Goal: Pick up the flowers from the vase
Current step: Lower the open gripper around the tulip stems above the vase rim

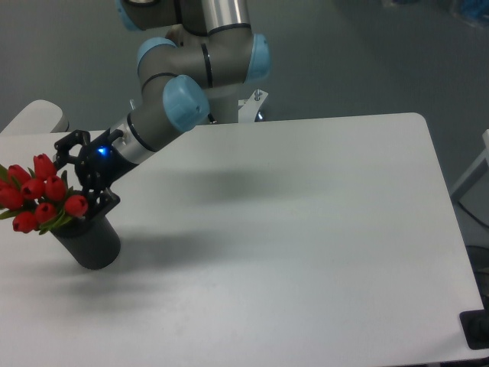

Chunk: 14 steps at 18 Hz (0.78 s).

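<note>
Legible text, labels, brands, numbers, signs: none, whether on arm [195,69], vase [92,241] or tabletop [306,245].

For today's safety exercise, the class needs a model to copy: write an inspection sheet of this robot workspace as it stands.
Surface: white table, bare apart from the vase.
Job's things: flowers, red buds, sitting in the dark vase near the table's left edge, leaning left.
Clutter: nothing seen.
Grippers: gripper low beside the flowers at the vase mouth; the jaws are open.
Cables: dark cables off the table's right edge.
Surroundings: grey floor; robot base behind the table.
</note>
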Motion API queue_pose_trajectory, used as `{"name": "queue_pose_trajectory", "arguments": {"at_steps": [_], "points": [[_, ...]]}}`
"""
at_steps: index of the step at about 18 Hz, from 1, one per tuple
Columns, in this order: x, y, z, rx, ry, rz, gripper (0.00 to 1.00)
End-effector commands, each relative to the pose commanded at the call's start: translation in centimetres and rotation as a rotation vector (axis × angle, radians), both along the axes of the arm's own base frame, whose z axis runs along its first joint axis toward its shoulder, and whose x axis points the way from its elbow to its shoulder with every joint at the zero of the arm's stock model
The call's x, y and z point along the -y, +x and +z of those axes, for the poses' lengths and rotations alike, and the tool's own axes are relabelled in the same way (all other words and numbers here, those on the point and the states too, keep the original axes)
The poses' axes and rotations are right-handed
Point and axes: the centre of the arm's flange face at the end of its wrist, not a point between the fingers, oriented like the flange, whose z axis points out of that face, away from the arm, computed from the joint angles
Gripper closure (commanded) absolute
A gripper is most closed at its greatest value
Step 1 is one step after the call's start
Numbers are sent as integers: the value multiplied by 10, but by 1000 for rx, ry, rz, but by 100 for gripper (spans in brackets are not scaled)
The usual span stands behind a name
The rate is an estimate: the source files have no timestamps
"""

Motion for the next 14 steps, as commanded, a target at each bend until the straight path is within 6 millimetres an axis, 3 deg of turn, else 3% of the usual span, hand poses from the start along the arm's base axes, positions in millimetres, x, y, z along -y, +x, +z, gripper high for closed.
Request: {"name": "queue_pose_trajectory", "arguments": {"at_steps": [14], "points": [[-17,-8,4,-21,29,-1,5]]}}
